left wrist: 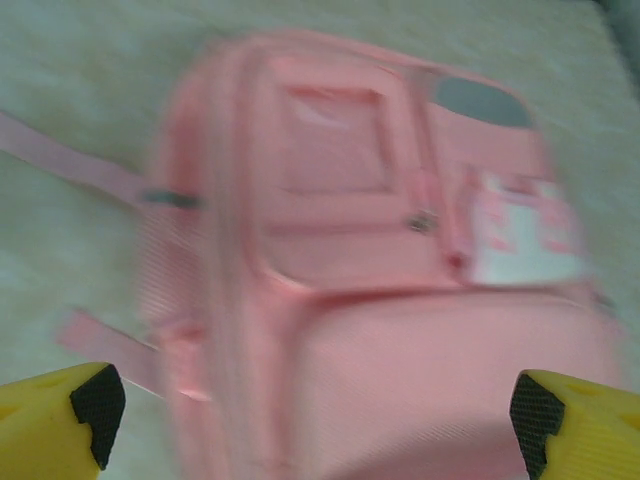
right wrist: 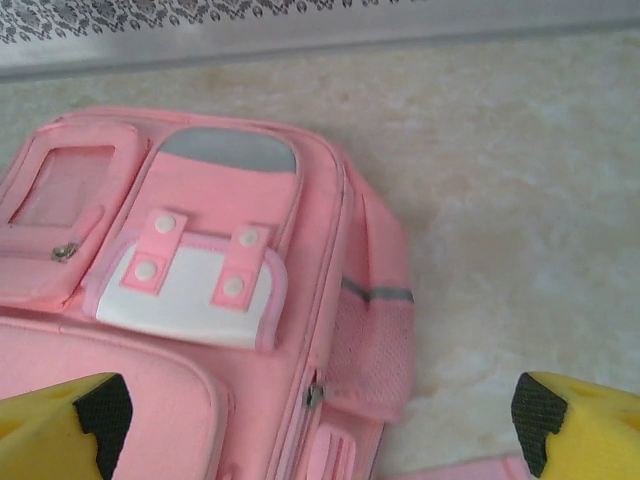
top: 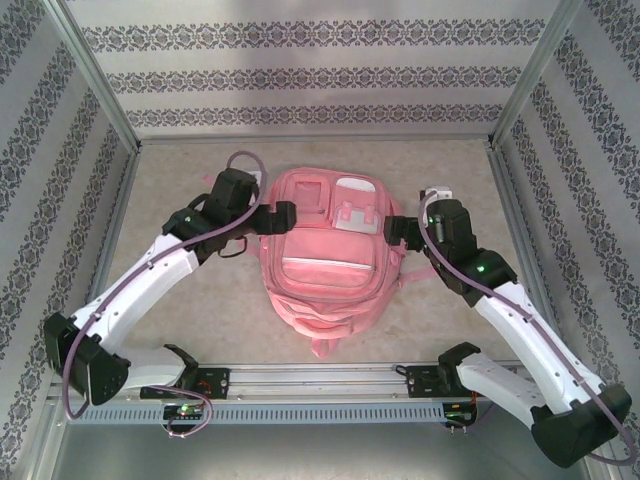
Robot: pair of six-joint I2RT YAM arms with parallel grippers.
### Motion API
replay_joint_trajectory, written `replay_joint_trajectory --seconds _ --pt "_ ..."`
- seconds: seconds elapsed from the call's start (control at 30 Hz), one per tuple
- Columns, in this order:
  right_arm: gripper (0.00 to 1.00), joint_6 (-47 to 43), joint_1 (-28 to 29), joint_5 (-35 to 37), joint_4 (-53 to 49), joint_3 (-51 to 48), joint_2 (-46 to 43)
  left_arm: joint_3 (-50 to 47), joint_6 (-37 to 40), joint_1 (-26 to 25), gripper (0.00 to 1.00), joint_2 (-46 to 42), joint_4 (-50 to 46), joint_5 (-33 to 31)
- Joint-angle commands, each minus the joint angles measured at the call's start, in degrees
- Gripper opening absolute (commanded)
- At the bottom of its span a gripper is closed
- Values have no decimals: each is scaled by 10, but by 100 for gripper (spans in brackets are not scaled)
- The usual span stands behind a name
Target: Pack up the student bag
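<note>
We are seeing the left gripper spreading its yellow fingers wide over the student bag, with blur perhaps hiding contact. The right gripper is gaping equally wide beside the mesh side pocket. The bag is lying flat mid-table between both arms.

Place: a robot test cell in a lab, dressed like a room but not a real home.
Walls: flat panels of grey damask-striped wallpaper stand at 9, 12 and 3 o'clock, boxing in the work surface.
Frame: bare aluminium posts hold the panels at the far corners.
Surface: a mottled beige tabletop fills the enclosure.
Mounting: a slotted aluminium rail runs along 6 o'clock.
Machines: a white-and-black left robot arm and its twin right arm are bolted to that rail.
Wiring: an exposed purple cable loops at 7 o'clock.
</note>
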Motion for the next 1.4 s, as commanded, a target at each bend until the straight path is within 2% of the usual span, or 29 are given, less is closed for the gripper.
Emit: replay_joint_trajectory --seconds 0.0,0.03,0.1,0.17,0.23,0.33,0.4,0.47,0.53,0.57,0.6,0.7,0.87,0.97,1.1,1.17,1.3,1.37 --pt "98 -77 -6 -17 65 22 33 -96 128 35 99 3 101 -161" --pt "98 -91 -6 -14 75 21 38 -122 128 50 99 -5 125 -179" --pt "98 -116 -13 2 114 1 41 -192 118 97 99 -39 201 -158" --pt "98 -161 -22 -16 177 -39 35 -287 131 144 99 -86 325 -131" --pt "98 -183 -27 -21 239 -71 36 -363 138 185 99 -113 422 -134" --pt "98 -229 -30 -17 262 -75 68 -385 184 209 99 -91 444 -123" --pt "98 -257 -33 4 269 -79 96 -400 186 213 99 -67 482 -115" --pt "98 -214 -52 40 282 -92 120 -403 189 217 99 -36 499 -107" --pt "98 -157 -97 16 292 -112 131 -417 171 231 99 -1 540 -109" --pt "98 -167 -115 -6 304 -126 134 -431 166 241 99 16 580 -105" --pt "98 -169 -125 -2 316 -140 137 -422 163 251 99 18 566 -92" --pt "98 -159 -169 -11 347 -175 148 -428 163 264 99 49 640 -78" --pt "98 -127 -238 -18 406 -231 151 -366 193 272 99 104 591 -65" --pt "98 -128 -247 -25 411 -246 150 -379 198 275 99 96 611 -51" --pt "98 -116 -261 -23 472 -299 123 -415 184 292 99 70 652 -39" --pt "98 -123 -268 -55 487 -306 118 -429 172 307 99 49 648 -28" --pt "98 -121 -277 -74 550 -349 93 -446 180 313 99 29 652 7" --pt "98 -123 -294 -120 593 -366 92 -446 181 314 99 29 652 13"
